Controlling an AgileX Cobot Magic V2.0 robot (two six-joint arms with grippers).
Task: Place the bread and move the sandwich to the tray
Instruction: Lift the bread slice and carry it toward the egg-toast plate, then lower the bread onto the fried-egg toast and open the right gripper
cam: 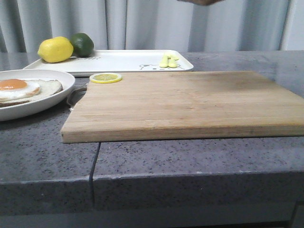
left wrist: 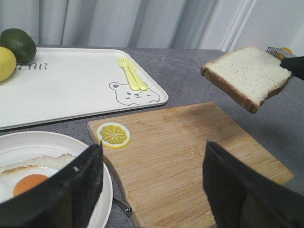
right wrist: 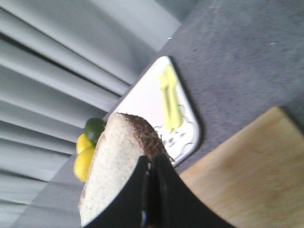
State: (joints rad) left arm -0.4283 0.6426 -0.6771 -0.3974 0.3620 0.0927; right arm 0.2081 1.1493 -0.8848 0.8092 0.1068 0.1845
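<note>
My right gripper is shut on one edge of the bread and holds it tilted in the air. In the left wrist view the bread hangs high above the far right of the wooden cutting board, with the right gripper at its edge. The sandwich, an egg-topped slice, lies on its round white plate at the left. My left gripper is open and empty, over the gap between the plate and the board. The white tray lies behind the board.
A lemon and a lime sit on the tray's left end, and yellow cutlery on its right end. A lemon slice lies on the board's back left corner. Curtains hang behind the counter.
</note>
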